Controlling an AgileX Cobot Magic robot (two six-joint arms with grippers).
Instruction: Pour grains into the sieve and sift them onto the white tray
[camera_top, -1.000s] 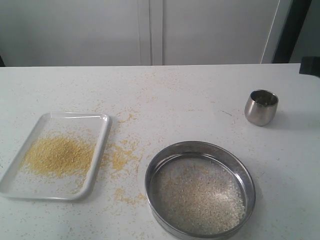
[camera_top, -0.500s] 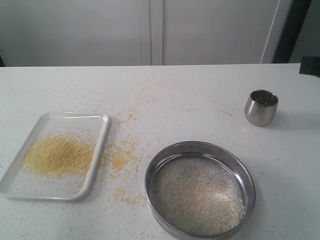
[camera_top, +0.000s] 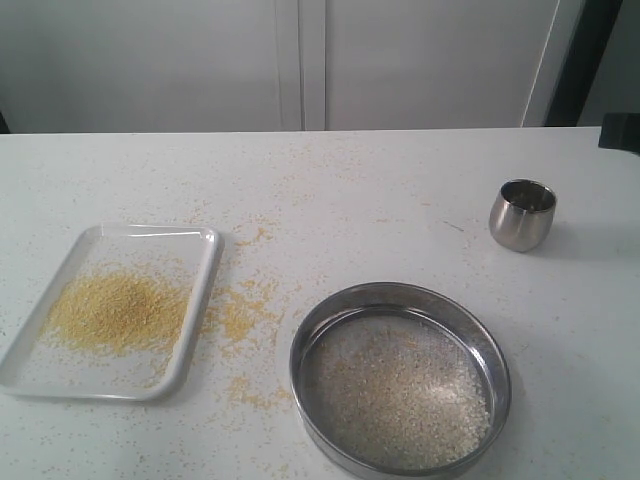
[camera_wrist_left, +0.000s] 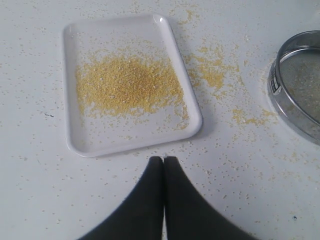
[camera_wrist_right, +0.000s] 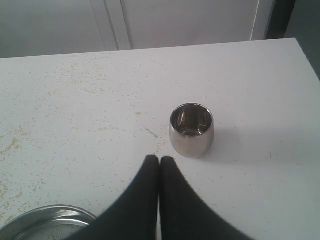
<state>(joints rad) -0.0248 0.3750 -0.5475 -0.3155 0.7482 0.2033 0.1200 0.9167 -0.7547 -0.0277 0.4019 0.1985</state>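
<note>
A: Yellow grains (camera_top: 118, 312) sit on the tray (camera_top: 130, 245) by the worktop's (camera_top: 350, 180) left edge; pale ones fill the sieve (camera_top: 400, 289) at its front edge.
B: Sifting looks done. Left gripper (camera_wrist_left: 163, 161) and right gripper (camera_wrist_right: 159, 161) are closed and empty, so probably only parking is needed.

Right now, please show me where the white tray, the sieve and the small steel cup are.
white tray (camera_top: 140, 245): exterior view, bare floor near its far rim.
sieve (camera_top: 400, 298): exterior view, inner wall at the far side.
steel cup (camera_wrist_right: 191, 140): right wrist view, outer side wall.
</note>
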